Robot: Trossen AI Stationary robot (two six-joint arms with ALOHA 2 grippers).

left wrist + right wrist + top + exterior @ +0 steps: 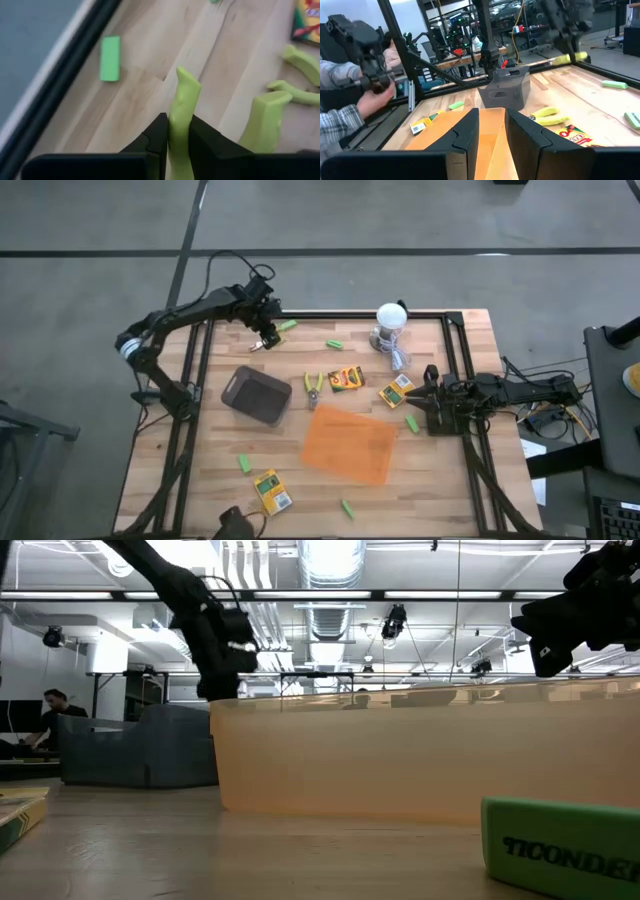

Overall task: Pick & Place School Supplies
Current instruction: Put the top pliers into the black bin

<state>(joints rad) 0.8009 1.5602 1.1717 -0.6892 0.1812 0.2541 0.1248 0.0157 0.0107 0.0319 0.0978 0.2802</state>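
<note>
Betw. left fingers (155,137): green plier handle (182,115), clamped.

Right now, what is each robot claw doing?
Left gripper: closed on a yellow-green handled tool.
Right gripper: cannot tell, nothing visibly held, beside the orange tray.

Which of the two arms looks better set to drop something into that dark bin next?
The left. Its left gripper is shut on a yellow-green plier-like tool, raised near the dark bin. The right gripper holds nothing, beside the orange tray.
</note>
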